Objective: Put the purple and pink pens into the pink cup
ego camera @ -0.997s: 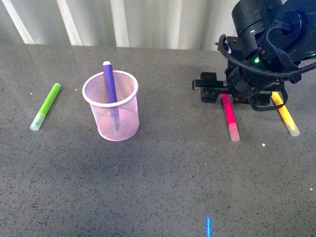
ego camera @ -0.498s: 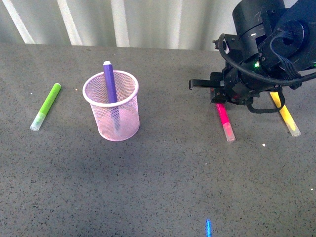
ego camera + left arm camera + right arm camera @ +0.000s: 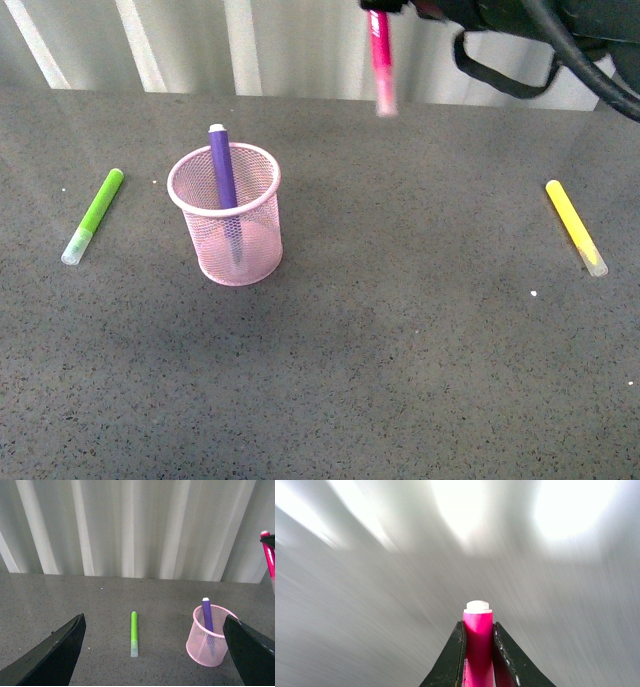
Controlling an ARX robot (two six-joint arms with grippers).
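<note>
The pink cup (image 3: pixel 226 215) stands on the grey table left of centre, with the purple pen (image 3: pixel 222 166) upright inside it, white tip up. My right gripper (image 3: pixel 382 5) is at the top edge of the front view, shut on the pink pen (image 3: pixel 381 60), which hangs nearly vertical, clear cap down, high above the table and to the right of the cup. In the right wrist view the jaws clamp the pink pen (image 3: pixel 478 639) by its white-tipped end. My left gripper (image 3: pixel 154 651) is open and empty; its view shows the cup (image 3: pixel 208 641) and purple pen (image 3: pixel 207 615).
A lime-green marker (image 3: pixel 93 214) lies on the table left of the cup, also in the left wrist view (image 3: pixel 134 633). A yellow marker (image 3: pixel 576 226) lies at the right. A pale curtain hangs behind the table. The right wrist view is blurred.
My right gripper has lifted the pink pen off the table and carried it up and to the left; the pen now hangs vertical. The cup and other markers have not moved.
</note>
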